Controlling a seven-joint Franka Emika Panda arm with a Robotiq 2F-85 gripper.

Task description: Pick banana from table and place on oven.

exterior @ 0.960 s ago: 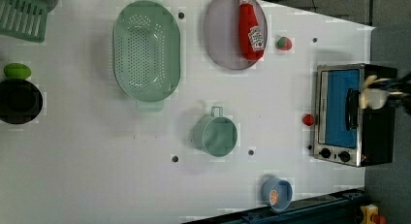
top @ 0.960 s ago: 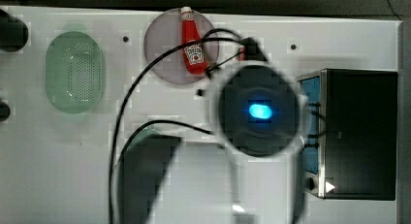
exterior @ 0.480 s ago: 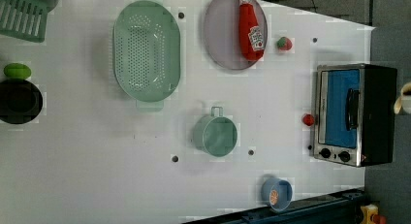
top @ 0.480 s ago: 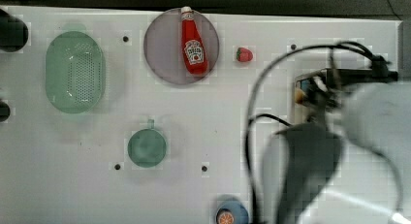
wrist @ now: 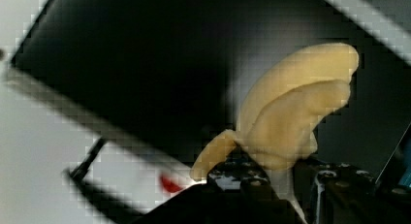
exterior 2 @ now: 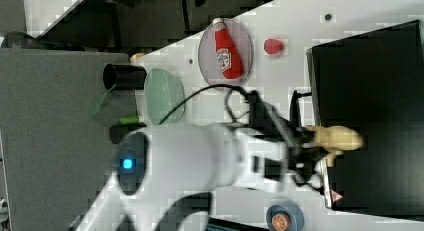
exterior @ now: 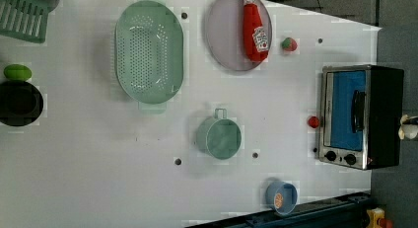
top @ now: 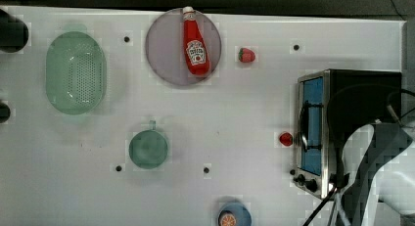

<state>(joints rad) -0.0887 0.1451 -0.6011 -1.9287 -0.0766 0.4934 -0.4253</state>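
The banana [exterior 2: 336, 139] is off the surface [top: 235, 113] and gripped in the hand [exterior 2: 307, 143], which is closed on its whitish stub end. In the wrist view the pale peel strips [wrist: 291, 112] splay outward from the fingers [wrist: 237, 178] that clamp the fruit at its base. In the right view the banana reaches out beyond the hand over the black top of the oven [exterior 2: 370, 116], near the edge closest to the arm. It is not yet touching that top but hanging above it. In the left view the fruit [exterior: 408, 129] shows at the frame's edge, just past the oven's [exterior: 362, 117] back.

By my reading, the step in hand is the carry-and-place: the pick is done and the release is not. The next move calls for bringing the hand down until the banana rests on the flat top, somewhat further in from the edge so it cannot roll or tip off, and then spreading the fingers and lifting clear.

Further out from the hand, on the surface by the oven's front, sits a small red item [top: 286, 139], and a strawberry [top: 246, 55] lies further away near the plate [top: 166, 50] with the ketchup bottle [top: 195, 42]; none of these is in the way.
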